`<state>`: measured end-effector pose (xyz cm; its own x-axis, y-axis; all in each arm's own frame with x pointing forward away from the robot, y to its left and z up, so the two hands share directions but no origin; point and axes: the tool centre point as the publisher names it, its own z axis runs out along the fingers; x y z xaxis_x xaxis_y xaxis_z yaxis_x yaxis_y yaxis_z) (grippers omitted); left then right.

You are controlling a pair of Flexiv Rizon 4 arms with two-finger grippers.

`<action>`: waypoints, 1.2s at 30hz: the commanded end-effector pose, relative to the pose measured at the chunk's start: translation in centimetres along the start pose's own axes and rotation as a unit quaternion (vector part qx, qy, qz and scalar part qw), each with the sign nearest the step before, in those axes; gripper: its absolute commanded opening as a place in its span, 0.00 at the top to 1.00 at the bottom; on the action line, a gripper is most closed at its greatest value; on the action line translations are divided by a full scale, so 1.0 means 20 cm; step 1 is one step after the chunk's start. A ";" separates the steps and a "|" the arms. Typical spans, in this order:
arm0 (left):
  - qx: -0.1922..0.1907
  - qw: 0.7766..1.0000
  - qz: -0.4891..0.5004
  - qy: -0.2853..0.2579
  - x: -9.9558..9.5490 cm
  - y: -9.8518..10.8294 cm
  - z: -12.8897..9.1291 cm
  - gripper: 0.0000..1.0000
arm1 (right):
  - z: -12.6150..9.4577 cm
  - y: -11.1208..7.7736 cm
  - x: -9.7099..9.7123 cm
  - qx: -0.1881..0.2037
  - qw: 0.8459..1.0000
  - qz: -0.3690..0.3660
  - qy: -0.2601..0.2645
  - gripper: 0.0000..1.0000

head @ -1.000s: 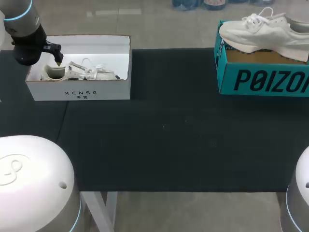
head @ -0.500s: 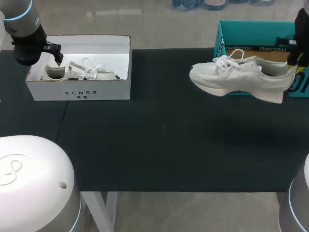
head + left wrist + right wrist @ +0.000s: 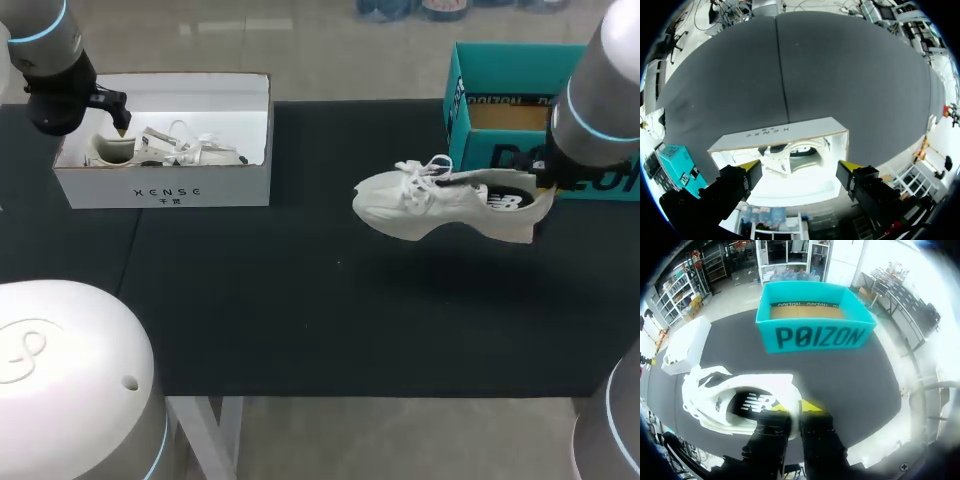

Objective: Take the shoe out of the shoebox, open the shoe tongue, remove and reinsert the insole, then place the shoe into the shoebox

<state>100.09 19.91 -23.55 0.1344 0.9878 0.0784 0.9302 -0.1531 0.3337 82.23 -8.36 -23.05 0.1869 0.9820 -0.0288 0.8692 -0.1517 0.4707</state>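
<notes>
While left tool [image 3: 799,165] gapes, right tool [image 3: 796,407] pinches shoe [image 3: 420,206].

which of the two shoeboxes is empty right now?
The teal shoebox: only bare cardboard floor shows inside; a sneaker hangs over the table in the right gripper. The white shoebox holds a shoe.

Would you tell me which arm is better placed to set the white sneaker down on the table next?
Right, most likely: the right tool is shut on the white sneaker above the table, while the left tool hangs open over the white shoebox, far off.
</notes>
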 end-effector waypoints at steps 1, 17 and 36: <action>-0.001 1.000 0.000 0.000 0.00 0.00 0.00 0.00 | 0.16 0.00 0.08 -0.019 1.000 -0.005 -0.006 1.00; -0.001 1.000 0.000 0.000 0.00 0.00 0.00 0.00 | 0.45 -0.04 0.27 0.050 0.998 -0.028 0.004 1.00; -0.001 1.000 0.000 0.000 0.00 0.00 0.00 0.00 | 0.65 -0.19 0.30 0.102 0.994 -0.031 0.009 1.00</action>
<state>100.09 19.91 -23.55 0.1345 0.9878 0.0784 0.9301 -0.1531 0.3338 85.88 -3.55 -35.82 0.1255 0.9913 -0.0399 0.9530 -0.1093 0.2824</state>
